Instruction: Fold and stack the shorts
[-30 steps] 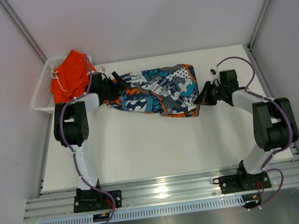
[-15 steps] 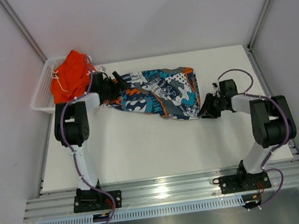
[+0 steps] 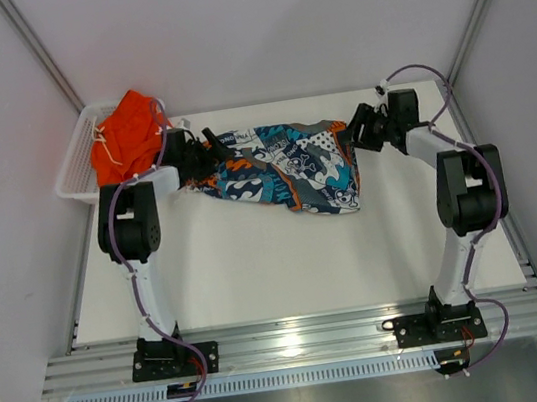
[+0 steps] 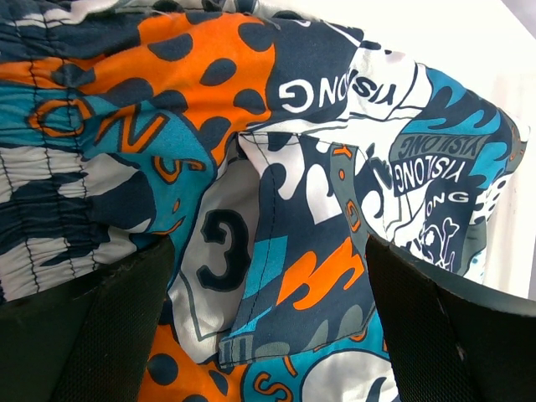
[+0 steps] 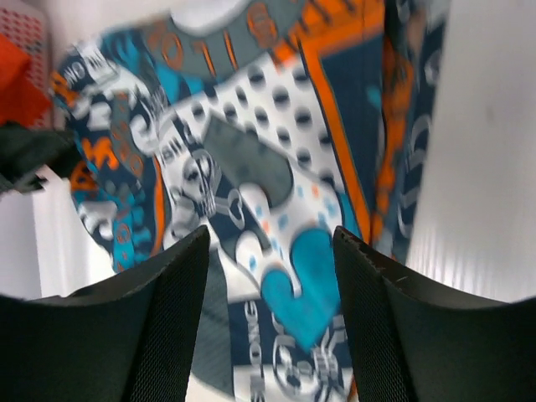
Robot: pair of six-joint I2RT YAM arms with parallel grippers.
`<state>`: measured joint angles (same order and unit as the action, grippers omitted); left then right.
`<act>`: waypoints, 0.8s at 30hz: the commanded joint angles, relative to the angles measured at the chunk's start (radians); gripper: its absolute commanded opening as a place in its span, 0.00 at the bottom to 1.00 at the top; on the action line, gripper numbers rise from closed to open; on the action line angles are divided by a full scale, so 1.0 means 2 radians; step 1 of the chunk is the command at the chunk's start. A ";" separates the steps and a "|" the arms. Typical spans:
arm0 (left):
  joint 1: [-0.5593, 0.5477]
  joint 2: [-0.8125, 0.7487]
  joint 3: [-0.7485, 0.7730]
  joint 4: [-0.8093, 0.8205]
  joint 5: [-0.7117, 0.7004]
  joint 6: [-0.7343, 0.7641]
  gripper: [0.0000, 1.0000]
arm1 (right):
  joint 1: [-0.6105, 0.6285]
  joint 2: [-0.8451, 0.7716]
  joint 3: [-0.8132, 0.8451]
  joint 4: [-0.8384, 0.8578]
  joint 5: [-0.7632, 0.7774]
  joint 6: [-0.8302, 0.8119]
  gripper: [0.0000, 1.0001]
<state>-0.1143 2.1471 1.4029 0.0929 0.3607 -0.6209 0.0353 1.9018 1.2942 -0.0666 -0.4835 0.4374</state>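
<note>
Mid-fold on the busy blue, teal, orange and white print cloth shorts [image 3: 284,170], lying rumpled on the white bench [image 3: 258,263]. Left hand [image 3: 203,155] spread wide over their left end; right hand [image 3: 360,134] parted, empty, at the far right corner. Next, likely: pinch both ends, fold across. Plain orange shorts [image 3: 127,136] heaped in the white mesh basket [image 3: 73,178].

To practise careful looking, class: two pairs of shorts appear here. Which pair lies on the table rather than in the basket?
The printed blue, teal and orange shorts lie on the table; the plain orange shorts sit bunched in the white basket.
</note>
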 commanded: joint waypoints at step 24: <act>-0.011 0.022 0.017 -0.043 -0.035 0.030 0.99 | -0.034 0.270 0.228 0.188 -0.142 0.131 0.65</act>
<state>-0.1272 2.1540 1.4273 0.0643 0.3336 -0.5980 -0.0380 2.4325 1.7264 0.2165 -0.7193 0.6571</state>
